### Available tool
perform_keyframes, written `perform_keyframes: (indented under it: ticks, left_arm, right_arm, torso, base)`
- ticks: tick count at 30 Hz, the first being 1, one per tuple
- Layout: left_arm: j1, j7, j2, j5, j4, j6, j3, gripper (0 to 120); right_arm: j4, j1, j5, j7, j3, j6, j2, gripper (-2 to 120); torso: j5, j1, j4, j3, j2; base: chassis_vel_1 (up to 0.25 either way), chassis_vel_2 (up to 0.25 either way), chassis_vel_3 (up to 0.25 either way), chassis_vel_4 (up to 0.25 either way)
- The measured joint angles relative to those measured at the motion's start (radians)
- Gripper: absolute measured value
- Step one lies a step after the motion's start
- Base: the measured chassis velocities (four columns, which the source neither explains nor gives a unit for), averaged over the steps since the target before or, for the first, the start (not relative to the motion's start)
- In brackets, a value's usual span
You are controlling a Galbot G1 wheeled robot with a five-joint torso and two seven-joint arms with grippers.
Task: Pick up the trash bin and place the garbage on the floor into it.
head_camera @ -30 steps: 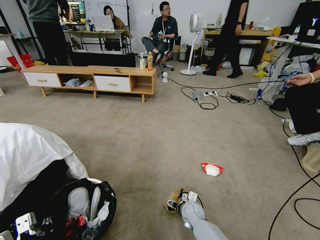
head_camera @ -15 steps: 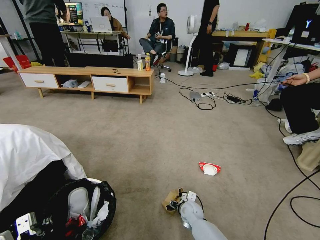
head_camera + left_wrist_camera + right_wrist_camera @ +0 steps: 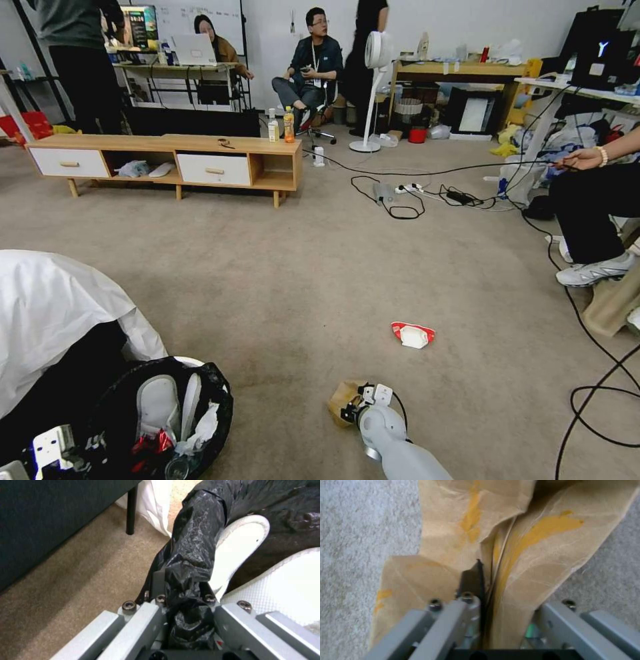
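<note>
The right gripper [image 3: 486,585] was down at the beige short-pile carpet floor [image 3: 320,267], its fingers pinched on a fold of the tan crumpled paper wrapper with yellow streaks [image 3: 520,537]. In the head view this gripper [image 3: 348,408] sat at the near edge of that same tan wrapper [image 3: 339,396], which lay low against the carpet. Beyond the gripper and a little to its right, well apart from it, a red-and-white crushed packet [image 3: 413,335] lay on the floor.

The left gripper [image 3: 185,597] was clamped on the glossy black plastic bag [image 3: 196,545] where it folded over the white rim [image 3: 240,542] of the round trash bin [image 3: 167,413]. Inside the bin, just beyond that gripper, sat pale oval flaps, white tissue, a red scrap and a clear bottle. Past the bin, a white cloth [image 3: 53,313] draped down beside it. A low wooden cabinet with white drawers [image 3: 167,160] stood far across the carpet.
</note>
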Motion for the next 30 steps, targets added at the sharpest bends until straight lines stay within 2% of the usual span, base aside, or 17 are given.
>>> perform_keyframes:
  ticks: [2, 3, 7, 15, 18, 22, 30]
  left_arm:
    - [0.0, 0.0, 0.0, 0.0, 0.0, 0.0, 0.0, 1]
    - [-0.001, 0.0, 0.0, 0.0, 0.001, 0.0, 0.001, 1]
    - [-0.003, 0.0, 0.0, 0.0, 0.002, 0.0, 0.003, 1]
    - [-0.004, -0.001, 0.002, 0.0, -0.002, 0.002, 0.005, 1]
    - [-0.005, -0.002, 0.004, -0.005, -0.01, 0.006, 0.007, 1]
    - [-0.009, -0.016, 0.008, -0.038, -0.03, 0.018, 0.011, 1]
    - [-0.004, -0.068, 0.028, -0.122, -0.084, 0.047, -0.001, 1]
  right_arm:
    - [0.004, -0.002, 0.0, -0.001, -0.002, 0.0, -0.003, 7]
    - [0.008, -0.005, 0.0, -0.001, -0.006, 0.001, -0.006, 1]
    - [0.026, -0.012, 0.0, -0.005, -0.018, 0.006, -0.014, 0]
    - [0.105, -0.042, 0.009, 0.001, -0.035, 0.01, -0.053, 0]
    - [0.174, -0.059, 0.011, 0.015, -0.037, 0.011, -0.082, 0]
    - [0.278, -0.079, 0.013, 0.036, -0.039, 0.022, -0.126, 0]
    - [0.435, -0.093, 0.014, 0.072, -0.04, 0.036, -0.209, 0]
  torso:
    - [0.0002, 0.0, 0.0002, 0.0, 0.0]
    - [0.0005, 0.0, 0.0004, 0.0, 0.0]
    - [0.002, 0.0, 0.0025, 0.0, 0.0]
    - [0.0015, 0.0, 0.0017, 0.001, 0.0]
    - [0.0007, 0.0, 0.0016, 0.0, 0.0]
    - [0.0004, 0.0, 0.0005, 0.0, 0.0]
    - [0.0005, 0.0, 0.0007, 0.0, 0.0]
  base:
    - [0.0, 0.0, 0.0, 0.0]
    - [0.0, 0.0, 0.0, 0.0]
    - [0.0, 0.0, 0.0, 0.0]
    - [0.005, 0.02, 0.019, 0.001]
    - [0.0, 0.0, 0.0, 0.0]
    - [0.0, 0.0, 0.0, 0.0]
    - [0.0, 0.0, 0.0, 0.0]
